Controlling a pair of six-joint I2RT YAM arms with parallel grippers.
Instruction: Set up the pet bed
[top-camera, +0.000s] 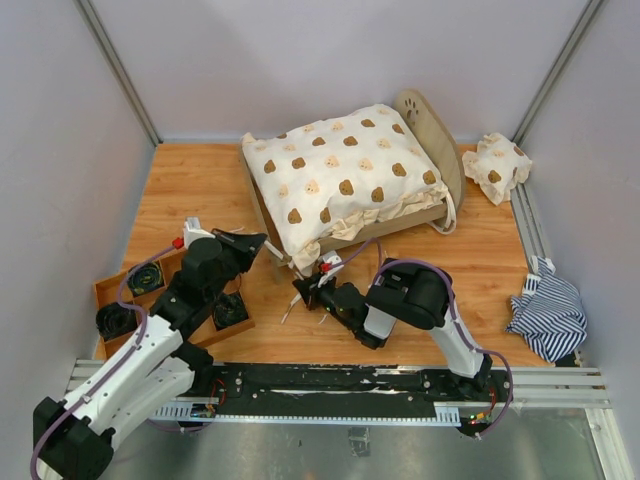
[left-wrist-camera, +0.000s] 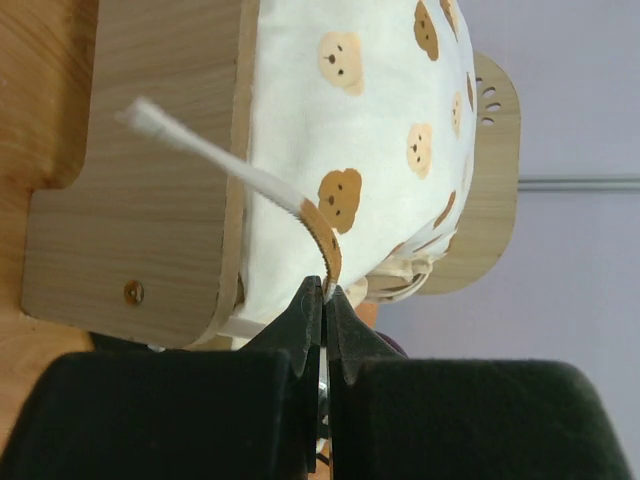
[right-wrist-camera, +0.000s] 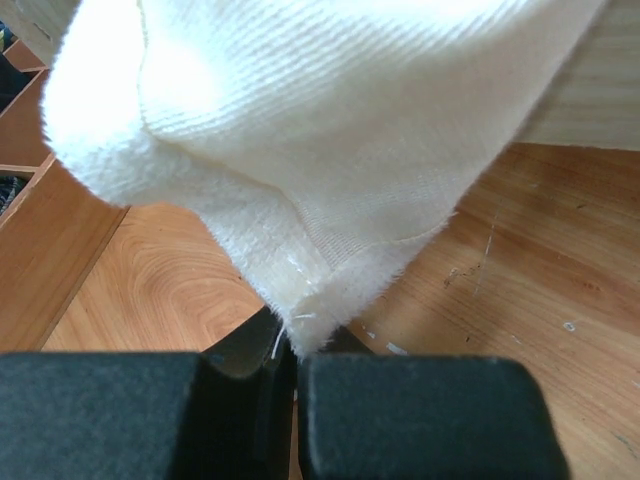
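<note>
Cover (top-camera: 340, 170) on pet bed (top-camera: 428, 122); pillow (top-camera: 497, 165) right

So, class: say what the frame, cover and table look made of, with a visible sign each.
Frame: light unpainted wood, possibly plywood; matte, grain shows.
Cover: soft cream printed cloth; ribbed weave, fuzzy edge.
Table: wood or wood-look laminate; orange grain, slight sheen.

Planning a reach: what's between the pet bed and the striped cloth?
Only bare wooden tabletop lies between the pet bed and the striped cloth; the top view shows it.

One pet bed (top-camera: 432, 125), one cover (top-camera: 340, 165), one pillow (top-camera: 497, 165)
</note>
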